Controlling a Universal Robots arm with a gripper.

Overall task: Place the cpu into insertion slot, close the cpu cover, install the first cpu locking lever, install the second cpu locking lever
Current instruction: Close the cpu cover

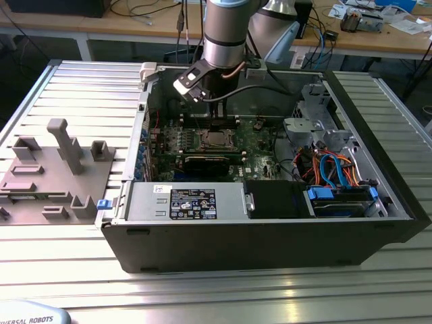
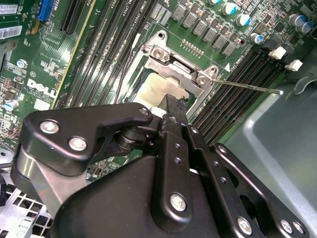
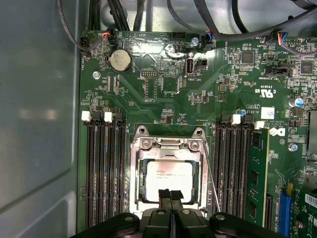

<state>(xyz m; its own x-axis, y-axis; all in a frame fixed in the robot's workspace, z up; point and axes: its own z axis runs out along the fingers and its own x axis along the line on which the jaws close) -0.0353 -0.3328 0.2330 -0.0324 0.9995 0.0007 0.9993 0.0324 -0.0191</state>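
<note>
The hand (image 3: 171,193), pressed together, hangs over an edge of the cpu (image 3: 168,176), inside the computer case (image 1: 202,251) on the ribbed tabletop (image 1: 216,297).

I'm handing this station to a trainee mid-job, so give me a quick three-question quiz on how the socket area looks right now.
1. True or false: the cpu lies inside the insertion slot.
2. Pick one. The cpu cover is: A) lowered around the cpu, B) standing upright, C) lying outside the computer case.
3. Fill the gap: the gripper, poised over the cpu's edge, has its fingertips ___ (open or shut).

Key: 1 true; 2 A; 3 shut.
</note>
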